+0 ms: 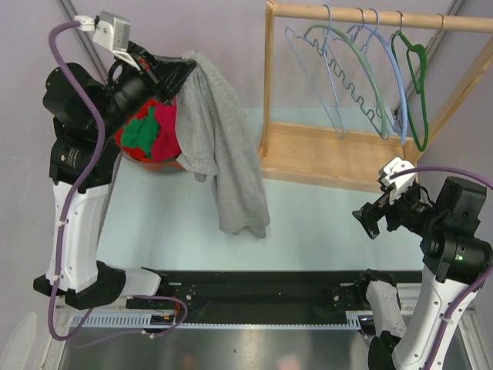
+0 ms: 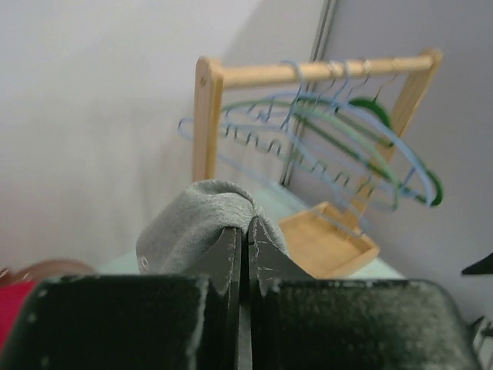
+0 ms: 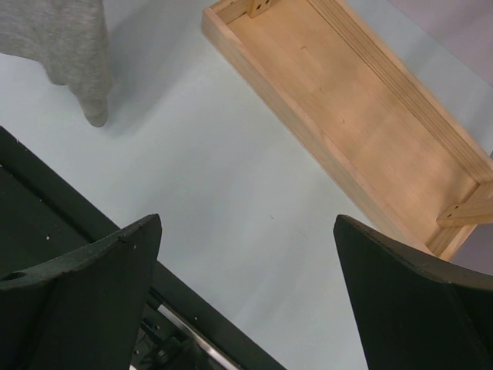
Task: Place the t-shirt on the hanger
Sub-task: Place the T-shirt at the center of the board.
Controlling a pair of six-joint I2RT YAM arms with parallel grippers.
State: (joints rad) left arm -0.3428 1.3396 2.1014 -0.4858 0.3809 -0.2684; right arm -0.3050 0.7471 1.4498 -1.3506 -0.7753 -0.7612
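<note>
The grey t-shirt [image 1: 223, 146] hangs from my left gripper [image 1: 183, 68], which is raised at the back left and shut on a fold of its fabric. In the left wrist view the jaws [image 2: 245, 228] are pressed together with grey cloth [image 2: 192, 223] bunched over their tips. The shirt's lower end [image 3: 77, 46] hangs clear above the table. The pale blue hanger [image 1: 329, 23] hangs at the left end of the wooden rack's rail [image 1: 370, 15], apart from both grippers. My right gripper [image 1: 370, 220] is wide open and empty [image 3: 246, 223], well above the table near the rack's base.
A round basket [image 1: 150, 166] with red, green and magenta garments sits under the left arm. The rack also carries a sage-green wavy hanger [image 1: 350, 73], another blue one and a dark green one [image 1: 418, 92]. The rack's wooden base tray [image 3: 354, 100] lies at the right. A black rail [image 1: 254, 285] runs along the near edge.
</note>
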